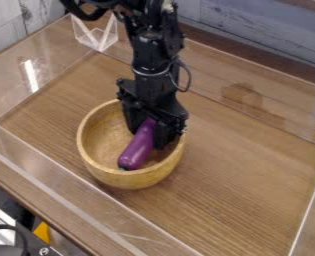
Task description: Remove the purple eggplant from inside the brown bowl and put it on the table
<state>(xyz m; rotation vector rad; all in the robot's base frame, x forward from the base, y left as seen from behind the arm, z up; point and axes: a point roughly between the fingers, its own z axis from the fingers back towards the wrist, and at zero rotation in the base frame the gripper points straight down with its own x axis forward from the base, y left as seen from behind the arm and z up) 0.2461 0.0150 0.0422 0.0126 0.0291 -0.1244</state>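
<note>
The purple eggplant (137,148) lies tilted inside the brown bowl (100,160), its lower end toward the bowl's bottom and its upper end between my fingers. My black gripper (149,128) points straight down into the bowl and is shut on the eggplant's upper end. The stem tip is at the lower end. The bowl rests on the wood-grain table (240,170), left of centre.
Low clear acrylic walls (66,205) border the tabletop on all sides. A clear angled acrylic piece (96,35) stands at the back left. Bare tabletop lies right of the bowl and in front of it.
</note>
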